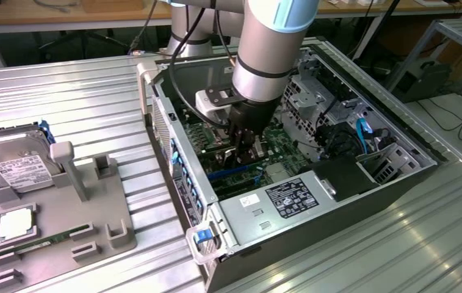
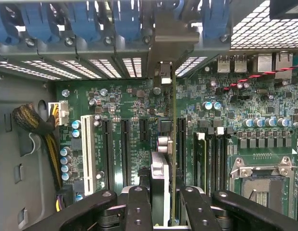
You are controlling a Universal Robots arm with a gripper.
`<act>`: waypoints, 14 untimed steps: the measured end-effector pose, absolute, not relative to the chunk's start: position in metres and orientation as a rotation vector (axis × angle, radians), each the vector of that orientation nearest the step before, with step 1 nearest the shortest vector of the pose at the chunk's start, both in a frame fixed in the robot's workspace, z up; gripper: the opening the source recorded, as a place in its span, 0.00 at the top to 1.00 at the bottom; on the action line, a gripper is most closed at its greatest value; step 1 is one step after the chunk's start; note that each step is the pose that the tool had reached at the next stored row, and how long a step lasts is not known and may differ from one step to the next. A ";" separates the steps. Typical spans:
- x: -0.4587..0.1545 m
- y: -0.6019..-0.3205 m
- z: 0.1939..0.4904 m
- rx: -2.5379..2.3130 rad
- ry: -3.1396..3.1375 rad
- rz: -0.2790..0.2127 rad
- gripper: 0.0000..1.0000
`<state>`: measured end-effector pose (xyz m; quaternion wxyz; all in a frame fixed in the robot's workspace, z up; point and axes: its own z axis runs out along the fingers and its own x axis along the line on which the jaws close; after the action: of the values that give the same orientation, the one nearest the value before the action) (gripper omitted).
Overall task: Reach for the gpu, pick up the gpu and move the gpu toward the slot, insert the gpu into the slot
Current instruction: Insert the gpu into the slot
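Tool nearest the wrist cam, part closed on the gpu, card held edge-on betw its fingers. PC case open on bench; inside, motherboard. Gpu long axis runs along the slot, card just above/beside it, bracket toward rear vents.

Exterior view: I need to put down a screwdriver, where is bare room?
Free: the ribbed metal table between the grey parts holder and the computer case, and beyond the holder. Crowded: inside the case, where the end effector works.
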<state>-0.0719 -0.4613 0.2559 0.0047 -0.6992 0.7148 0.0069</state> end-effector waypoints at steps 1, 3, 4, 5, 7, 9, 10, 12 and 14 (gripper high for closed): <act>-0.072 -0.461 0.256 -2.190 2.239 0.022 0.72; -0.072 -0.461 0.256 -2.190 2.239 0.022 0.72; -0.072 -0.461 0.256 -2.190 2.239 0.022 0.72; -0.072 -0.461 0.255 -2.190 2.239 0.022 0.72; -0.072 -0.461 0.254 -2.190 2.239 0.022 0.72; -0.072 -0.461 0.253 -2.190 2.239 0.022 0.72; -0.072 -0.461 0.252 -2.190 2.239 0.022 0.72; -0.072 -0.461 0.251 -2.190 2.239 0.023 0.72; -0.072 -0.461 0.251 -2.190 2.239 0.023 0.72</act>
<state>-0.0720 -0.4613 0.2511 0.0045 -0.6992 0.7149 0.0072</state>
